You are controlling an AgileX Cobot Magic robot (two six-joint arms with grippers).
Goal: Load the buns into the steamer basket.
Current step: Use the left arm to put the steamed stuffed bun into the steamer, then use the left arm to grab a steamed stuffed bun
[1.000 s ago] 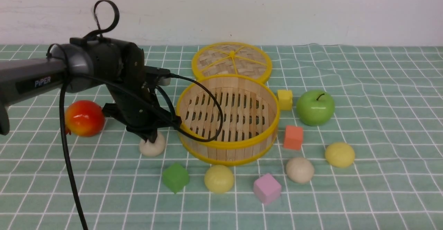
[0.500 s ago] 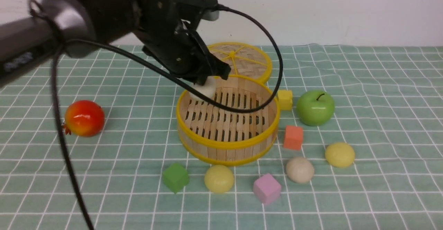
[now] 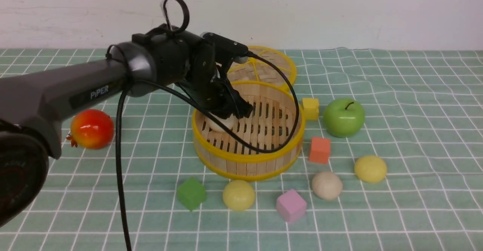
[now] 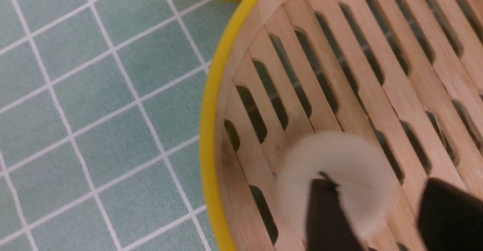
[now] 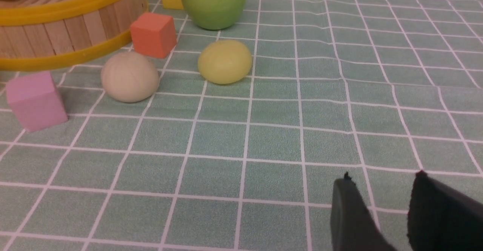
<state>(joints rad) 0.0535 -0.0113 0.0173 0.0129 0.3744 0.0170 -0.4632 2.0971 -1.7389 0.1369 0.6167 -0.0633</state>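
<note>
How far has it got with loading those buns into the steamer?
One of four is done: an off-white bun lies inside the steamer basket. In hand: nothing gripped; the left gripper hovers over that bun, jaws apart. Left: a yellow bun on the basket's near side, plus a beige bun and a second yellow bun to its right, all outside it.

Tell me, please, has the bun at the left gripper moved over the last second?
Yes. The bun moved right, from the cloth left of the basket onto the basket's floor.
</note>
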